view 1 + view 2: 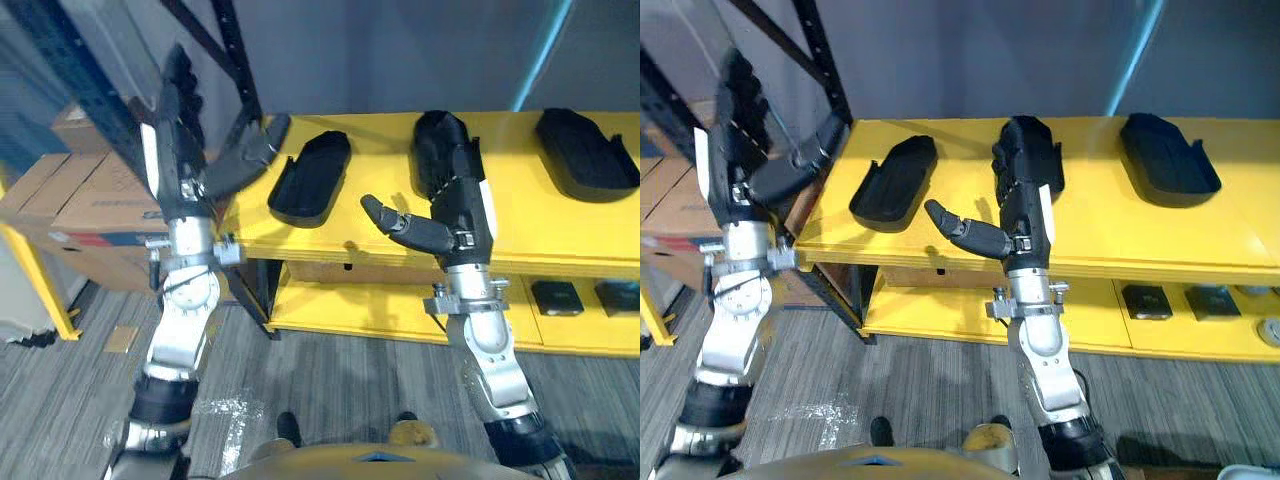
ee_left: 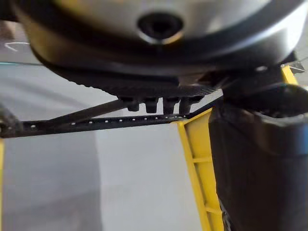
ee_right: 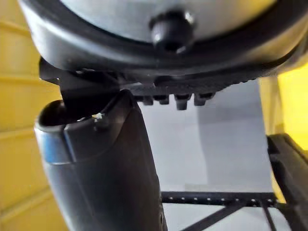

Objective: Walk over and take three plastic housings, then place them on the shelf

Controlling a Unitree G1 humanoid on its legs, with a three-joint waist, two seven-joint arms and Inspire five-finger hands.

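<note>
- Yellow shelf, top tier: 3 black plastic housings lie on it in a row, well apart from one another
- Left housing: long axis runs away from the robot, with its near end slanted a little toward the robot's left
- Middle housing and right housing: long axes also run roughly away from the robot
- Right hand: raised at the shelf's front edge, directly in line with the middle housing, thumb standing out to the side
- Its fingers are straight and hold nothing. In the head views they overlap the housing's near end, so I cannot tell whether they touch it
- Left hand: up at the shelf's left corner beside the black brace. Its fingers are straight and hold nothing
- Key relation: the middle housing lies straight ahead of the right hand's fingers, lengthwise to them, so the right hand is clearly nearer
- The left housing is just inboard of the left hand. The right housing is well off to the right of both hands
- Judgement: with neither hand holding a housing and all 3 on the tier, this is either the pick or the end of placing. I cannot tell which
- Also noted: cardboard boxes beyond the left arm, small dark parts on the lower tier
</note>
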